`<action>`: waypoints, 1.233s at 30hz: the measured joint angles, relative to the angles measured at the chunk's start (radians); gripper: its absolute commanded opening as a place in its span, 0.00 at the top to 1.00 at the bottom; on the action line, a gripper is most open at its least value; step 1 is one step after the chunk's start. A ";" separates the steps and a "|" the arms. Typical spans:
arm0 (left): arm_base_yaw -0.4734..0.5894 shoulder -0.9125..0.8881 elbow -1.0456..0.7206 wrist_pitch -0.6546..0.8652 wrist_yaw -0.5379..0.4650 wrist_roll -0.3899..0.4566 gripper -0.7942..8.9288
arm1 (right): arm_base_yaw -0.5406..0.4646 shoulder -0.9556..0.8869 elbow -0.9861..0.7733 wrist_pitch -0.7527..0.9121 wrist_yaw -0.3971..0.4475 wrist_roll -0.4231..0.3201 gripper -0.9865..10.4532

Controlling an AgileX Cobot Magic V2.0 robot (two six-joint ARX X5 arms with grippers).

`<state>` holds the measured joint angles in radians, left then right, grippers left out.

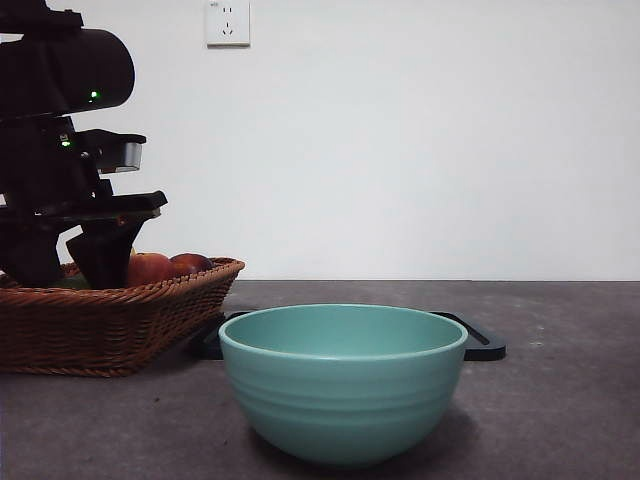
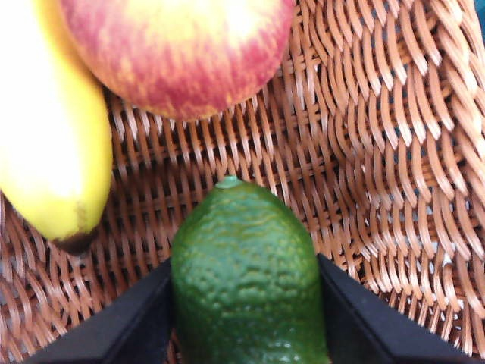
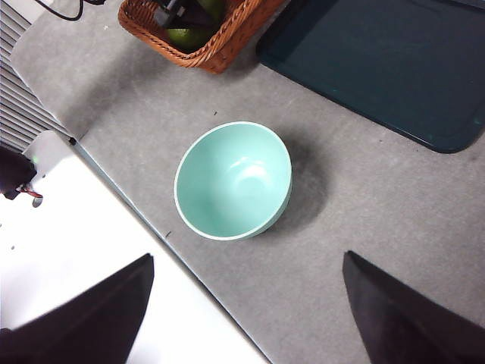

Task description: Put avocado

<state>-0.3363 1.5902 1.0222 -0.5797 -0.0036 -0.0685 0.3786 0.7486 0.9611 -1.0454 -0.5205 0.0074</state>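
**Now the left arm has the avocado flanked in the basket**

Down in the wicker basket point(image 2: 394, 152), the left gripper point(image 2: 242, 318) sits with a black jaw pressed against each flank of the avocado point(image 2: 242, 280), apparently clamped on it. A banana point(image 2: 45, 136) and a red apple point(image 2: 178, 53) lie just beyond. That pebbled skin should give decent friction, but the fruit looks rounded and firm, so a hold across its widest middle seems safest; squeeze too hard and it may bruise. Meanwhile the right gripper point(image 3: 246, 311) hangs spread wide above the table, off to the side of the mint-green bowl point(image 3: 233, 180), with a dark tray point(image 3: 394, 61) nearby.
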 measured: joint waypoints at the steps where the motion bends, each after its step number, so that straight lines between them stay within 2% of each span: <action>1: 0.000 0.000 0.000 0.000 0.000 0.000 0.71 | 0.000 0.000 0.000 0.000 0.000 0.000 0.57; 7: -0.010 -0.064 0.000 -0.024 0.012 -0.004 0.71 | 0.000 0.000 0.000 0.000 0.000 0.000 0.57; 12: -0.042 -0.189 0.026 -0.056 0.093 -0.015 0.71 | 0.000 0.000 0.000 0.000 0.002 0.000 0.57; 18: -0.156 -0.335 0.048 -0.060 0.242 -0.058 0.71 | 0.000 0.000 0.000 0.000 0.004 0.000 0.57; 21: -0.248 -0.367 0.050 -0.061 0.257 -0.072 0.71 | 0.000 0.000 0.000 0.000 0.004 0.000 0.57; 27: -0.406 -0.322 0.050 -0.055 0.258 -0.077 0.71 | 0.000 0.000 0.000 0.000 0.024 0.000 0.57; 32: -0.487 -0.214 0.050 -0.016 0.257 -0.079 0.71 | 0.000 0.000 0.000 0.000 0.023 0.000 0.57; 37: -0.561 -0.045 0.050 0.040 0.182 -0.071 0.71 | 0.000 0.000 0.000 0.000 0.023 0.000 0.57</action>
<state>-0.8974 1.5452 1.0721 -0.5392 0.1783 -0.1390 0.3786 0.7490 0.9611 -1.0454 -0.4973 0.0074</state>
